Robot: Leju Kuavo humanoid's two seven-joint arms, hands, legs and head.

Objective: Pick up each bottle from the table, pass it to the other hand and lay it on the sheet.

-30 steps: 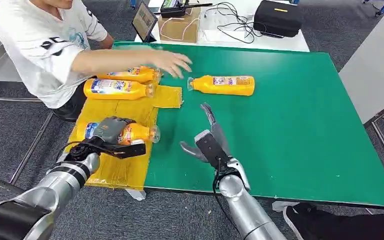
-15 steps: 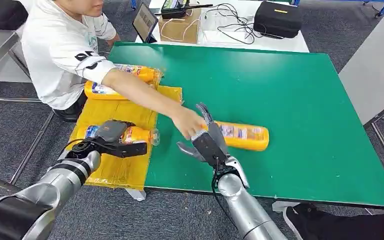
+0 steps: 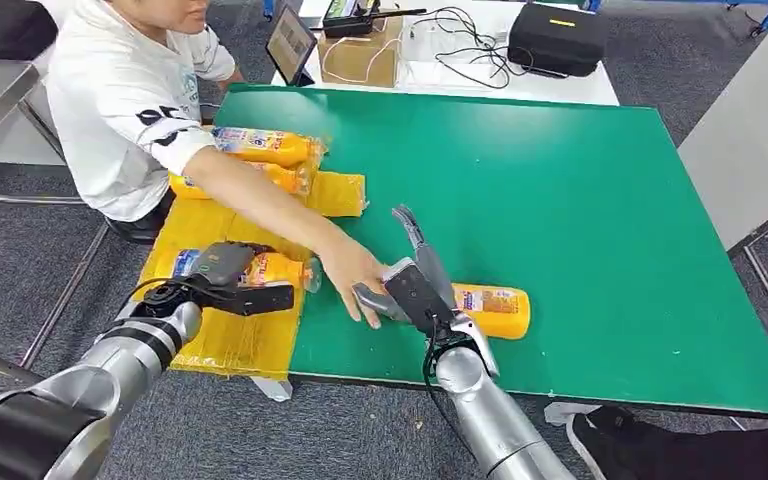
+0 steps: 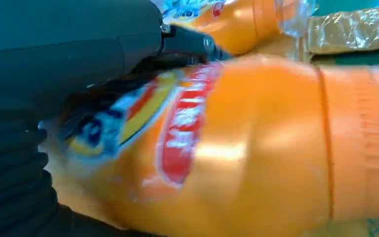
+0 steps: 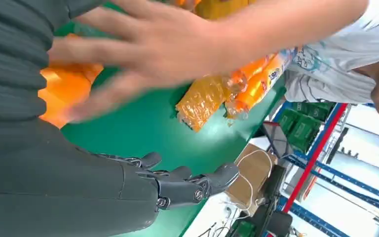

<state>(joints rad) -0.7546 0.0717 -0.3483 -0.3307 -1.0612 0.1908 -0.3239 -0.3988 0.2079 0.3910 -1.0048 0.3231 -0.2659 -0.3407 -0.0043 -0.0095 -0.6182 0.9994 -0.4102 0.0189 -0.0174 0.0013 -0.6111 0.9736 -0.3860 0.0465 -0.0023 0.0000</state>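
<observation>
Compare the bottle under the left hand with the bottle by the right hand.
The bottle under the left hand lies on the yellow sheet; the bottle by the right hand lies on the bare green table. The left hand is letting go of the first; the right hand is open above the second, while a person's hand reaches to it. Both are orange, labelled and lying on their sides.

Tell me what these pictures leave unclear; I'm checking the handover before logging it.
- Bottle on the green table: head view, its neck end is hidden behind the right hand and the person's hand.
- Left hand: head view, its fingers hide how the sheet bottle is being released.
- Left wrist view: bottle label blurred, unreadable.
</observation>
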